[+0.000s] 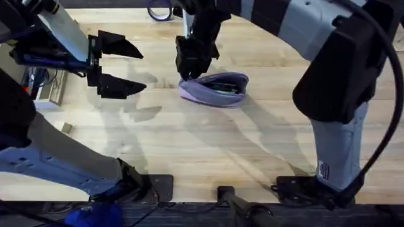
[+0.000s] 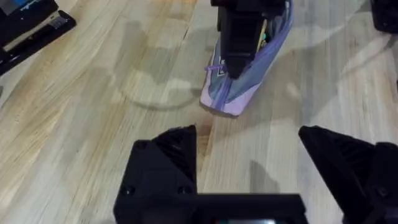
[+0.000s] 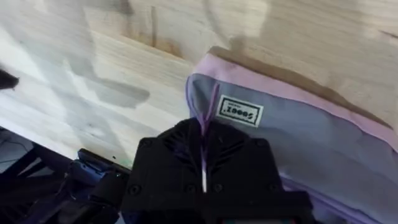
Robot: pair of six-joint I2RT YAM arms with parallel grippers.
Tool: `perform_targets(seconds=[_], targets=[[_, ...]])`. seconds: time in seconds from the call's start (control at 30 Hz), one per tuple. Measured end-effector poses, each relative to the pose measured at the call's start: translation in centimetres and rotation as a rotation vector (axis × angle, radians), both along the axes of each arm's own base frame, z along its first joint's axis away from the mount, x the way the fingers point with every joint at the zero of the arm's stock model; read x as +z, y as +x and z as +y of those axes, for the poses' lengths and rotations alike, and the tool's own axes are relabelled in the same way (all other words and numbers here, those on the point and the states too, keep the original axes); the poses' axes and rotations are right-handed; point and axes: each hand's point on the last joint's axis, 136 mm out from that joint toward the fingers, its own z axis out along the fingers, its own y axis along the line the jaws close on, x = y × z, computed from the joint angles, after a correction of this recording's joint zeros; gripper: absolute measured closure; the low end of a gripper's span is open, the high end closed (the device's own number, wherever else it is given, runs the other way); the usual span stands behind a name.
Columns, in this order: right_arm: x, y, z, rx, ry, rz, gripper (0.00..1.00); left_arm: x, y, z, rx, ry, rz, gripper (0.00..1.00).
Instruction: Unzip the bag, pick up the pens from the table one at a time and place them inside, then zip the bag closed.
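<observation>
Two arms: right gripper (image 1: 189,74) jaws clenched on bag (image 1: 218,88) end; left gripper (image 1: 123,66) released, well apart.

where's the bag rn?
Overhead view: the bag lies on the table just right of centre, toward the far side. The right gripper is at its left end; the open left gripper hovers further left.

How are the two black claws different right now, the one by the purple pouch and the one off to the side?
The right gripper is shut on the zipper pull at the end of the soft lavender fabric pouch; the left gripper is open, holding nothing. The right points down at the pouch; the left hangs level above the bare wooden table. Both have black fingers.
</observation>
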Motion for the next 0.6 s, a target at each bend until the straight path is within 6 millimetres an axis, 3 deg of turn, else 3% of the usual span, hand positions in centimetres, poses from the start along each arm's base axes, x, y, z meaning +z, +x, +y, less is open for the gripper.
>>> perform_targets(seconds=[0.6], targets=[[2.4,2.1,-0.6,-0.029,0.002,-0.062,0.970,0.0,0.0,0.0,0.000,0.000,0.000,0.006]])
